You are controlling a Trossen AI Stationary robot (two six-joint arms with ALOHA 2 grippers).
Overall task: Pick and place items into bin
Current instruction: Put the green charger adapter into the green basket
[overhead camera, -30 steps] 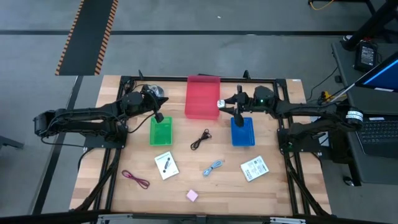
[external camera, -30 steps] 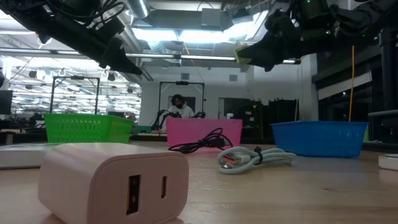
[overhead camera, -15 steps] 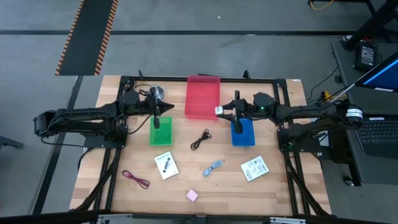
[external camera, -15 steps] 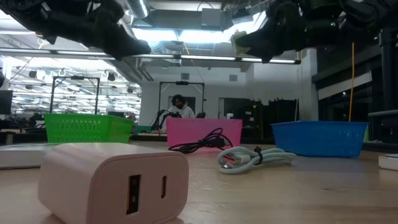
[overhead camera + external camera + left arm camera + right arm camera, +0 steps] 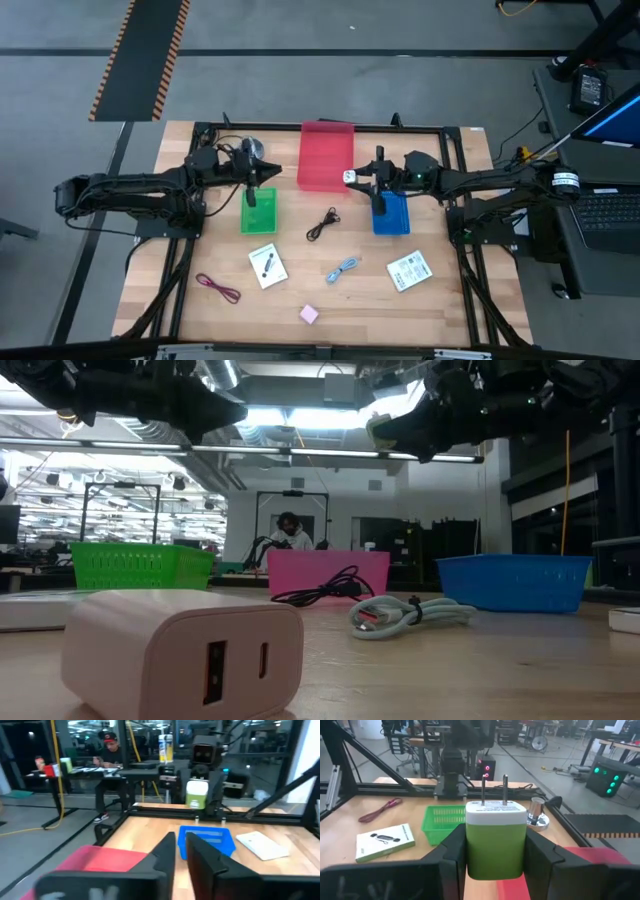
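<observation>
- The right tool [image 5: 352,178] is seen raised over the gap between the pink rectangular plastic bin [image 5: 326,155] and the blue rectangular plastic bin [image 5: 390,212], toward the far edge of the light wooden bench [image 5: 440,300].
- A green and white two-pronged plug adapter [image 5: 495,836] is clamped between the right tool's two dark fingers [image 5: 456,851], prongs pointing away from the wrist; in the low view it is carried well above the bins [image 5: 380,432].
- The left tool [image 5: 268,175] is held above the far end of the green rectangular mesh bin [image 5: 258,210], just beside the round silver disc [image 5: 252,150]. Its fingers [image 5: 162,855] stand nearly together with a narrow gap, and nothing is gripped.
- A thin black cable [image 5: 322,223] is found on the bench between the green and blue bins, nearer the middle.
- A white printed card with a dark picture [image 5: 267,265] lies toward the near edge, left of centre; a second white printed card [image 5: 408,271] lies toward the near right corner.
- A thin maroon cable [image 5: 218,288] rests near the near left corner.
- A coiled pale blue cable [image 5: 343,268] lies between the two cards.
- A small pink cube-shaped charger [image 5: 309,314] sits at the near edge, close to the low camera [image 5: 185,650].
- A person [image 5: 288,532] is seated in the room beyond the far edge.
</observation>
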